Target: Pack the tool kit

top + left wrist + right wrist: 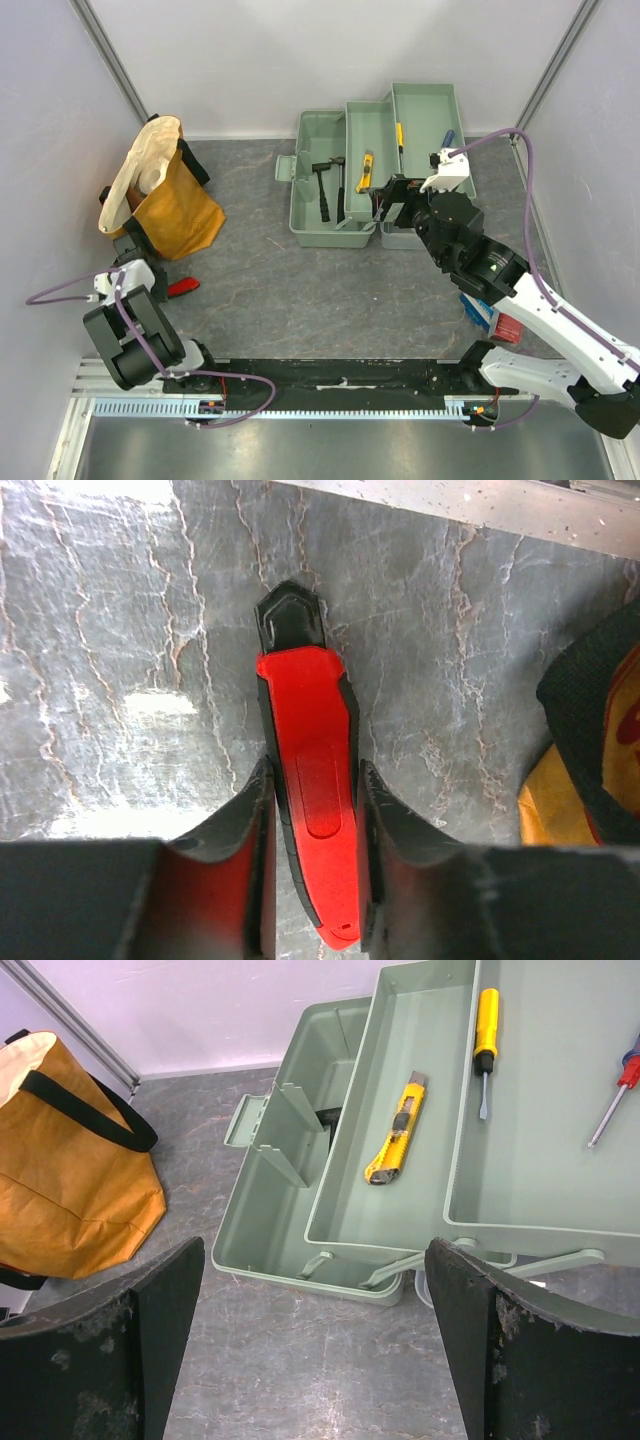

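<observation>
- The red tool (308, 810) lies flat on the table (330, 300) at about 8 o'clock in the top view, well apart from the toolbox (375, 175), which stands open at about 1 o'clock with its trays fanned out.
- Our left gripper (312, 810) straddles the tool's handle: the fingers (245, 815) sit along either flank, close to the sides. We cannot tell whether they are already pressing or just beside it.
- To do this pick well, we judge we should close squarely across the handle's width, keep the body centred between the pads, and confirm a firm hold before lifting, since a smooth plastic handle could pivot or slip.
- The bag (165, 195) stands just behind the tool at 10 o'clock; we should lift straight up first so that we clear its strap before swinging toward the box.
- Already in the box: a hammer (322, 185) in the base, a yellow cutter (398, 1127) in the lower tray, and a yellow screwdriver (485, 1045) in the upper tray.
- Our right gripper (320, 1355) hovers near the toolbox's front edge with its fingers spread wide and nothing between them; we should keep it out of the drop path.
</observation>
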You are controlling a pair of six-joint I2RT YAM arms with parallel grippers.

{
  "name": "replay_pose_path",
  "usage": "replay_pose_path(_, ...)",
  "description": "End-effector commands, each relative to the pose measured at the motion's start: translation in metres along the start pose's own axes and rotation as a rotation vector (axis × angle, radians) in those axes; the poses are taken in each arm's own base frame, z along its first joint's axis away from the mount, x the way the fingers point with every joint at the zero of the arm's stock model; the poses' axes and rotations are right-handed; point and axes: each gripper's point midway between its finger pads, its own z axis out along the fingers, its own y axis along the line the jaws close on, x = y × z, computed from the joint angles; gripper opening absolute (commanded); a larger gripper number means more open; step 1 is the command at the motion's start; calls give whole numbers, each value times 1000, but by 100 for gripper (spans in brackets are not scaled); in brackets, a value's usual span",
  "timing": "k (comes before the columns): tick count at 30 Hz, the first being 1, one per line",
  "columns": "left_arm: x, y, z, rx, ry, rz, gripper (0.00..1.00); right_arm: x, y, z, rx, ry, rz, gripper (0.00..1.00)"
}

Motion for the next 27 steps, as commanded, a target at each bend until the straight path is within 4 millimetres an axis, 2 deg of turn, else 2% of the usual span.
replay_pose_path(1, 19, 6, -2, 49, 79, 4, 23, -15, 0, -6, 0, -36, 30, 98)
replay_pose_path(5, 32, -5, -16, 175, 129, 33, 5, -14, 1, -4, -5, -30, 31, 98)
replay_pose_path(7, 39, -12, -26, 247, 160, 84, 2, -13, 3, -3, -9, -27, 36, 98)
replay_pose_path(10, 62, -25, -47, 390, 203, 227, 2, -9, 5, 0, -14, -16, 36, 98)
replay_pose_path(15, 111, -12, -77, 529, 236, 459, 2, -1, 10, 9, -20, 1, 33, 98)
replay_pose_path(20, 143, -6, -111, 687, 320, 574, 2, 11, 21, 16, -65, 40, 18, 98)
replay_pose_path(23, 146, -16, -145, 831, 326, 638, 2, 26, 43, 19, -187, 106, -30, 98)
replay_pose_path(27, 142, -38, -215, 1110, 317, 738, 2, 64, 98, 12, -512, 263, -103, 98)
